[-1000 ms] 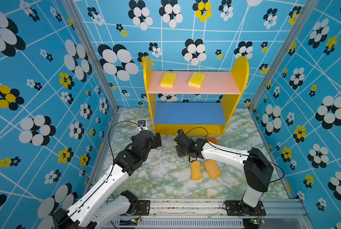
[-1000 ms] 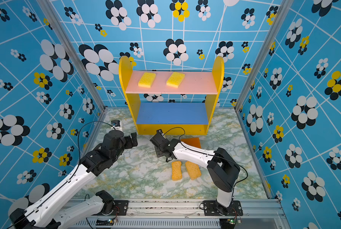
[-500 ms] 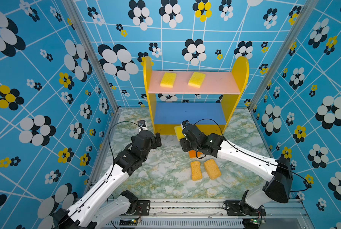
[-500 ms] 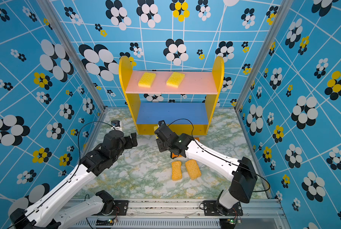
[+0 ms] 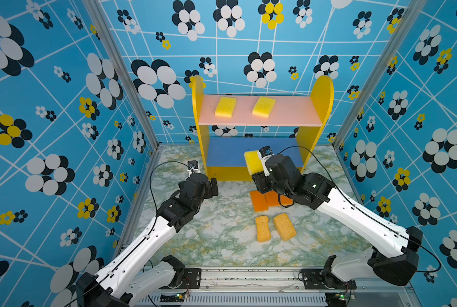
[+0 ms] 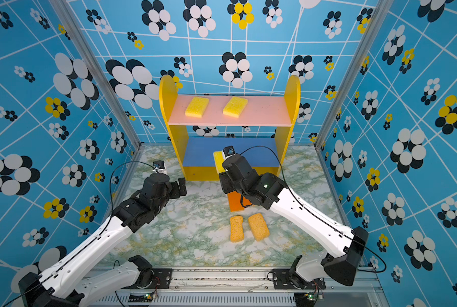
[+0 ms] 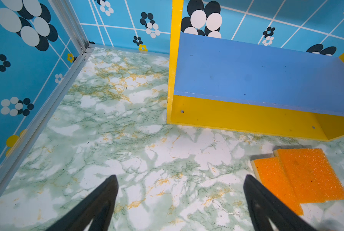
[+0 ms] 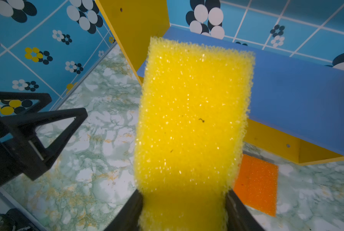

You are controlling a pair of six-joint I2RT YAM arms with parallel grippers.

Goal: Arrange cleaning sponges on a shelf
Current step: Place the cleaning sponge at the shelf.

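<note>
Sponges sit in four places as I watch from my remote station. My right gripper (image 8: 184, 208) is clamped on a bright yellow sponge (image 8: 191, 120), its two black fingers (image 8: 127, 212) pressing the sponge's lower end from either side. The sponge stands up out of the jaws, lifted off the marble floor (image 5: 222, 239), and in both top views it appears in front of the blue lower board (image 5: 227, 152) of the shelf (image 5: 320, 106), at the board's front edge. Whether it touches the board I cannot tell.

Above that gripper, two more yellow sponges (image 5: 225, 106) (image 5: 263, 106) lie flat and apart on the pink upper board (image 5: 293, 113). Below the gripper and its wrist, flat orange sponges (image 7: 307, 176) lie overlapping on the floor just in front of the shelf's yellow base; the arm hides part of the pile in both top views, but my left wrist view shows two of them. Nearer the arm's base, two thicker tan-orange sponges (image 6: 236, 228) (image 6: 258, 226) lie side by side, close together.

My left gripper (image 7: 180, 185) hangs over bare floor beside the shelf's near side panel, jaws spread wide and holding nothing. The orange pile lies just beyond one of its fingertips (image 7: 249, 180).
</note>
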